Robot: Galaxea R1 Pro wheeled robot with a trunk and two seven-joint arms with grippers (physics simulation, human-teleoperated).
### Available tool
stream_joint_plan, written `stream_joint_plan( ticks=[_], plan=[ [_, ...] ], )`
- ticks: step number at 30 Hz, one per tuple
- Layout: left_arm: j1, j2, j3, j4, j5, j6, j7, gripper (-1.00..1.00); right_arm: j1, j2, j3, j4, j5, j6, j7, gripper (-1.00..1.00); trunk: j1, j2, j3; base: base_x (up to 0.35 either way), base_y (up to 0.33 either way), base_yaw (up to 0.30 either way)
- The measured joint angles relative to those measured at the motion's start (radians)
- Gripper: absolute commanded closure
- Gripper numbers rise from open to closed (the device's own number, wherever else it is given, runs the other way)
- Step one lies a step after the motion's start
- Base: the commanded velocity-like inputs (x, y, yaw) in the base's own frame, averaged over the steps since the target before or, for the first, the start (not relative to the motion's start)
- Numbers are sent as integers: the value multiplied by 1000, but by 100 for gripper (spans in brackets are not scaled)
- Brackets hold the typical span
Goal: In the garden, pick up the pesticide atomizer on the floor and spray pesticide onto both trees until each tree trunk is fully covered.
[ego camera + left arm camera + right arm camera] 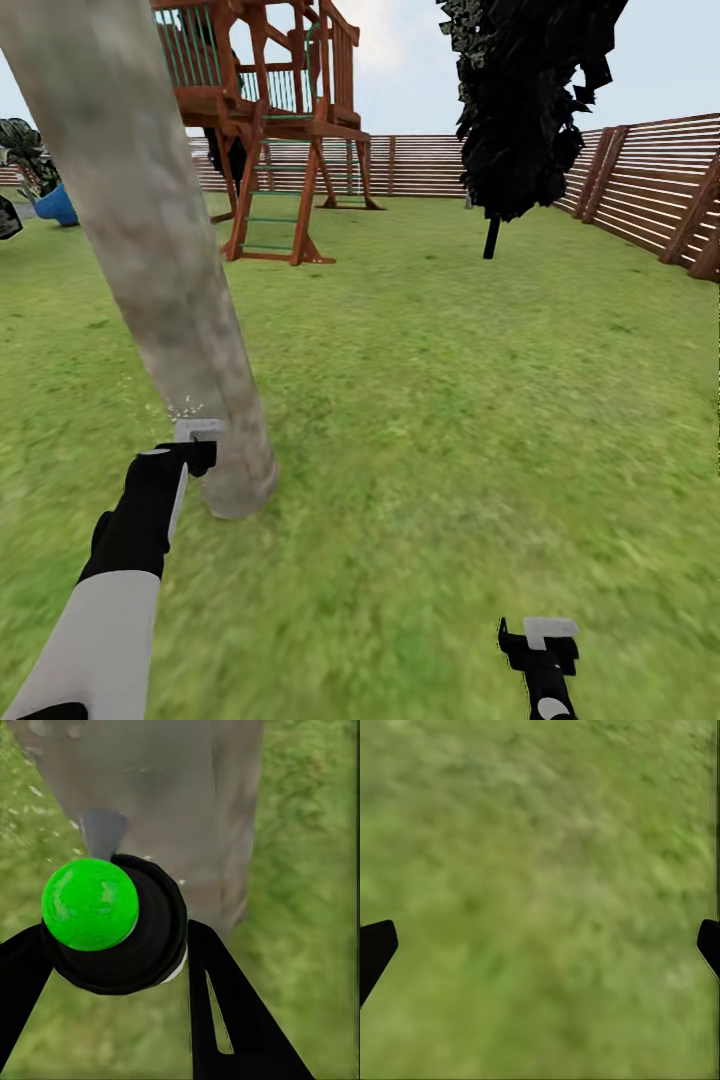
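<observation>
A risk is judged that the spray reaches only the low part of the thick mottled grey-beige tree trunk (150, 260), because the left gripper (112, 982) is held low and very near its base. The small dark pesticide atomizer with a green top (112, 922) is clamped between its black fingers (225, 1012), nozzle toward the bark. The right gripper (540, 937) is hung wide apart over the green grass (450, 400), with nothing held

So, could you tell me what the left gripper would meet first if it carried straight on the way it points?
Most likely the tree trunk. The left gripper, shut on the atomizer, faces the trunk's lower part in the left wrist view. The gap looks small, though depth is hard to judge.
</observation>
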Motion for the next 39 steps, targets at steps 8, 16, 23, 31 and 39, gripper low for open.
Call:
stream_joint_plan(
  ticks=[8,16,23,31,39],
  plan=[
    [10,5,0,2,-4,-2,5,100,0,0,0,0,0,0,0,-100,0,0,0,90,-273,42],
    [16,10,10,17,-7,-6,13,100,0,2,0,0,0,0,0,-100,0,0,0,90,-273,267],
    [64,60,18,48,-2,-8,18,100,0,2,0,0,0,0,0,-100,0,0,0,198,-208,67],
    [72,65,27,99,-9,-20,20,100,0,2,0,0,0,0,1,-100,0,0,0,55,-119,0],
    [118,87,49,140,7,-25,19,100,0,6,1,2,0,0,1,-100,0,0,0,0,-1,0]
  ],
)
